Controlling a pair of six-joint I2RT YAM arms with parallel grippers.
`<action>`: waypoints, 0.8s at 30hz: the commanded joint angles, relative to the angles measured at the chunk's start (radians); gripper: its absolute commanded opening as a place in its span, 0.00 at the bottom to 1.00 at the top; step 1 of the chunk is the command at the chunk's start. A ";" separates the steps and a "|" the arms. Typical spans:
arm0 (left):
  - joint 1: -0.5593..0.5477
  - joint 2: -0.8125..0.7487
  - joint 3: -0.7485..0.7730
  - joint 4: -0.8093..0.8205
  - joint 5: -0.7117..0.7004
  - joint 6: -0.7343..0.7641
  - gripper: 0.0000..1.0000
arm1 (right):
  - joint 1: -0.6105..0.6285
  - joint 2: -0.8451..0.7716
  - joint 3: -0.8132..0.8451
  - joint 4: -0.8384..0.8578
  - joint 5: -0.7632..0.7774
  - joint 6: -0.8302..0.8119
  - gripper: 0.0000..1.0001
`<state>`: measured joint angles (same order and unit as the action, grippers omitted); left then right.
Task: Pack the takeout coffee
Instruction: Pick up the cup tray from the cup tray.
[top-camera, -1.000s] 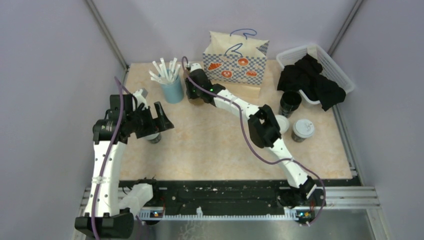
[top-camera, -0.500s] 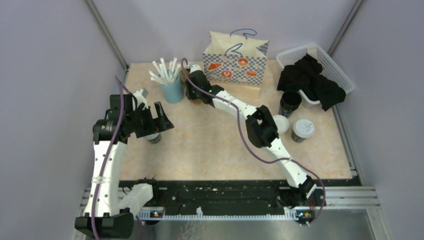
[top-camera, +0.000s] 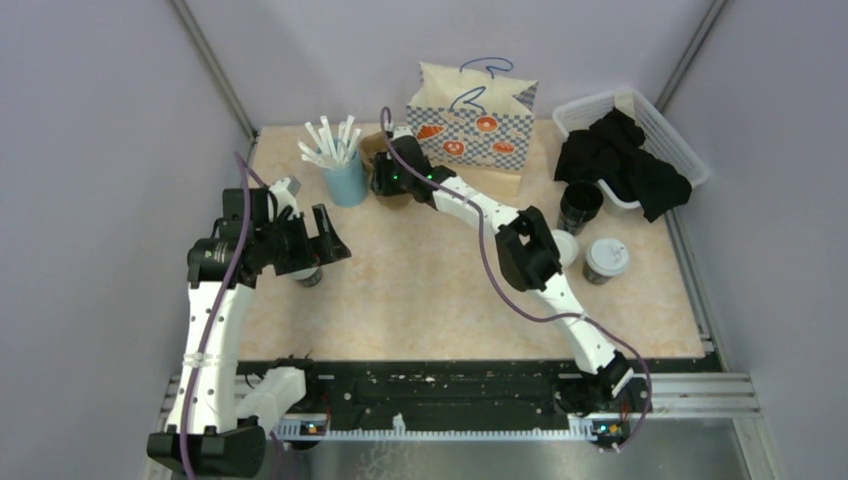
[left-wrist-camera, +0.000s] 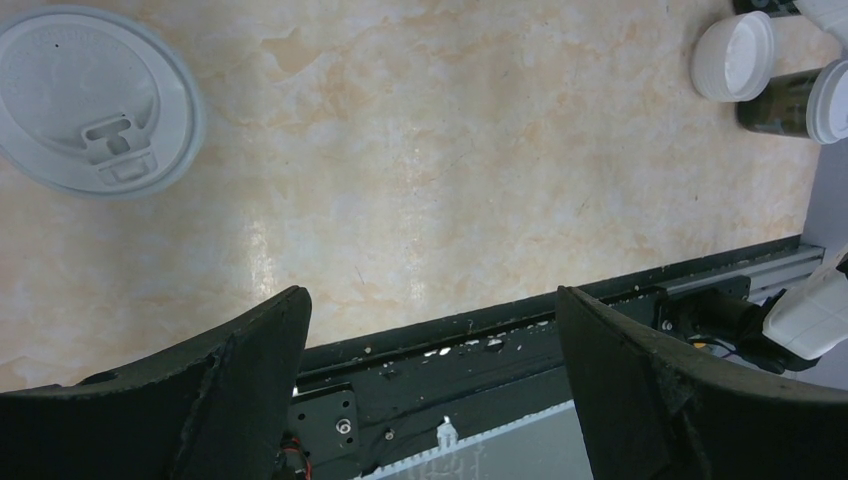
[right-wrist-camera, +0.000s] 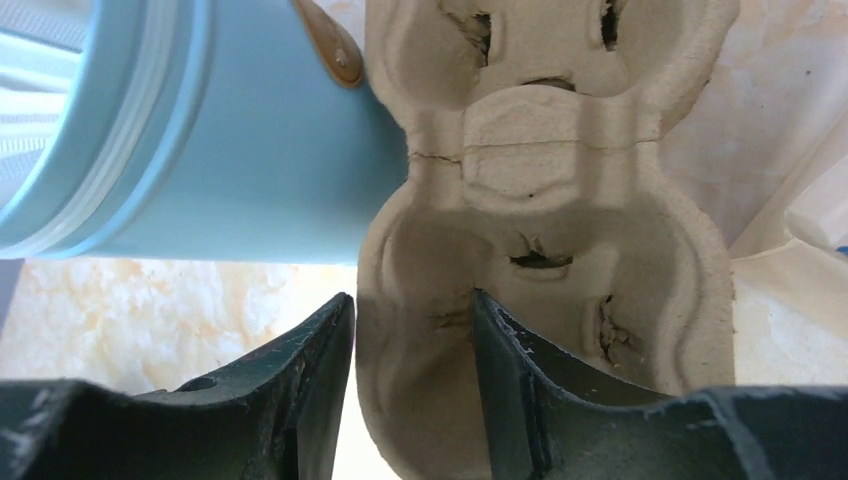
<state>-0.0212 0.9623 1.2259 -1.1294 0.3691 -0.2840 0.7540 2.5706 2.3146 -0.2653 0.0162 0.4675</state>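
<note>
Right fingers straddle carrier rim, grip unclear; left fingers wide apart, upright lidded cup just beside them, left arm nearer.

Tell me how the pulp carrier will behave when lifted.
Probably light and fairly stiff: the pulp carrier is thin moulded fibre. Its wall may flex or tear at the visible crack. Rough surface, so slipping from the right hand seems unlikely.
</note>
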 joint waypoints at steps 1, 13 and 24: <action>-0.003 -0.006 0.020 0.028 0.015 0.016 0.99 | -0.031 -0.035 -0.017 0.028 -0.075 0.095 0.47; -0.003 -0.008 0.018 0.031 0.012 0.011 0.99 | -0.029 -0.024 -0.007 -0.006 -0.073 0.083 0.19; -0.002 -0.005 0.009 0.062 0.026 0.000 0.99 | -0.016 -0.149 0.006 -0.154 0.000 0.029 0.00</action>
<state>-0.0212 0.9623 1.2259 -1.1202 0.3710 -0.2852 0.7246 2.5469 2.3100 -0.3264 -0.0387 0.5297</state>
